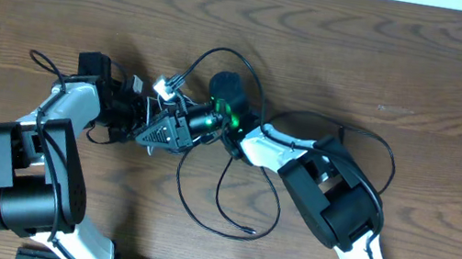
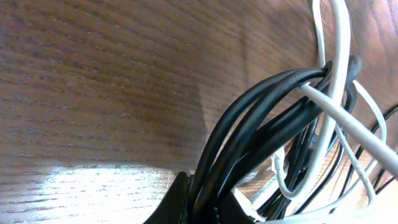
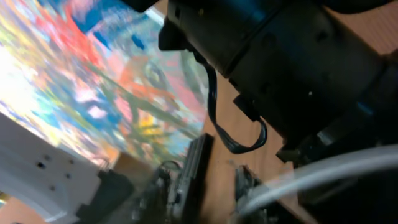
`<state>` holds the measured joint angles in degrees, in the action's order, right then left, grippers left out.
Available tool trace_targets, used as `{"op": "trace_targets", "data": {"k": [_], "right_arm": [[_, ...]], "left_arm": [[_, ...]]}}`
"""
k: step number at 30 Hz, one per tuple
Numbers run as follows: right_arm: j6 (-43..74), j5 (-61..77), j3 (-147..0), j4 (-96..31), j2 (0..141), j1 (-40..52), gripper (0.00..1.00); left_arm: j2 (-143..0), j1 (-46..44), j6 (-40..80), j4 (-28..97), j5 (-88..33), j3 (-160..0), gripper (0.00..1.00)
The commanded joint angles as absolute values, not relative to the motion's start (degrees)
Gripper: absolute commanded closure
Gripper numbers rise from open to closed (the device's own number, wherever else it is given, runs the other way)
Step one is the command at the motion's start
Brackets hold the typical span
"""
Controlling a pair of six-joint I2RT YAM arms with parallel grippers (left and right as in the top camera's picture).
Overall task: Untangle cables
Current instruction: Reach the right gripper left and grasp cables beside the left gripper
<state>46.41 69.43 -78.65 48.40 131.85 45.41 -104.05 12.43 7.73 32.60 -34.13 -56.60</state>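
Cables (image 2: pixel 267 112), black and white, bundled between the tight-shut left jaws; right jaws just beside, gap unclear

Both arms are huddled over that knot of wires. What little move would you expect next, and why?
Probably the right gripper, its jaws apart, should close on the white cable lying beside it and ease it away. The left gripper is clamped on the black cables, and the white one threads through that bundle, so a gentle pull might free it.
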Motion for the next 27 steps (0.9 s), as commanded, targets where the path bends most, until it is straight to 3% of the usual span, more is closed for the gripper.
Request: {"op": "trace_targets", "data": {"k": [1,4,7,14,18,22,27], "right_arm": [[42.46,66.94,-78.91,48.18,132.03,45.39,0.56],[42.57,66.74,-78.91,48.18,132.03,44.91,0.45],[43.16,66.63,-78.91,48.42,132.03,44.71,0.44],[50.63,65.23,-78.91,51.55,132.03,44.73,0.72],[51.83,66.37,-78.91,54.02,132.03,44.66,0.98],[57.49,68.79,-78.91,61.67,132.03,44.03,0.99],[72.69,72.23,-78.91,82.21,132.03,42.68,0.99]], "left_arm": [[-104.6,12.53,8.03,32.69,-34.04,-56.1,0.92],[-104.6,12.53,8.03,32.69,-34.04,-56.1,0.92],[-104.6,12.53,8.03,32.69,-34.04,-56.1,0.92],[-104.6,12.53,8.03,32.69,-34.02,-56.1,0.92],[-104.6,12.53,8.01,32.71,-34.02,-56.1,0.92],[-104.6,12.53,8.01,32.71,-34.02,-56.1,0.92],[-104.6,12.56,8.01,32.69,-34.02,-56.1,0.92]]}}
